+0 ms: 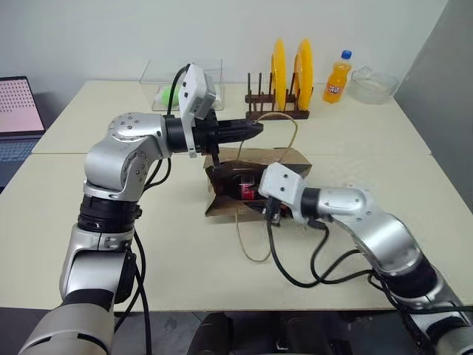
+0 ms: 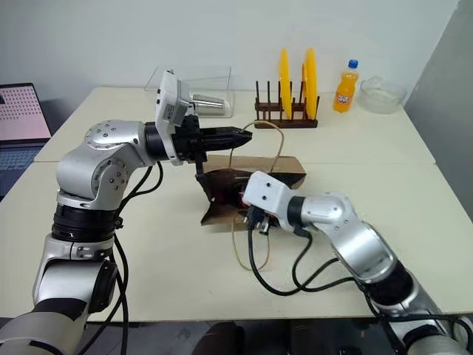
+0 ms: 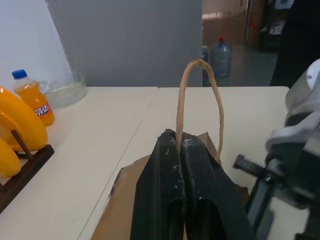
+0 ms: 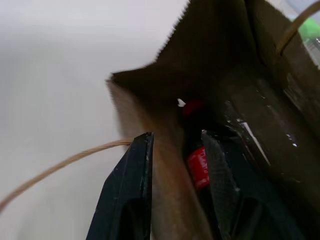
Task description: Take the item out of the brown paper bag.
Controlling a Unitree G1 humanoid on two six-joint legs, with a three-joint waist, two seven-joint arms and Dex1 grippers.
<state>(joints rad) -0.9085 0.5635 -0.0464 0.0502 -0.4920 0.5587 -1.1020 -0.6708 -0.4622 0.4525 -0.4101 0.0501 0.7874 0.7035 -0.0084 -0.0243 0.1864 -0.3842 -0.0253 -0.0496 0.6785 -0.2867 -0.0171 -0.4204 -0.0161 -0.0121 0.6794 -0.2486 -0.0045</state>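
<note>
Legible text: the orange plastic soda bottle bears a blue label whose lettering reads "Fanta".

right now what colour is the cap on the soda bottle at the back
Blue, on the orange soda bottle; clearest in the right eye view.

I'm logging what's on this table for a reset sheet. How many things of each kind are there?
Bottles: 2, the cola bottle and the orange soda bottle
Paper bags: 1, the brown paper bag
Yellow plates: 2
Plate racks: 1
Glass bowls: 1
Clear containers: 1
Laptops: 1
Total: 9
</note>
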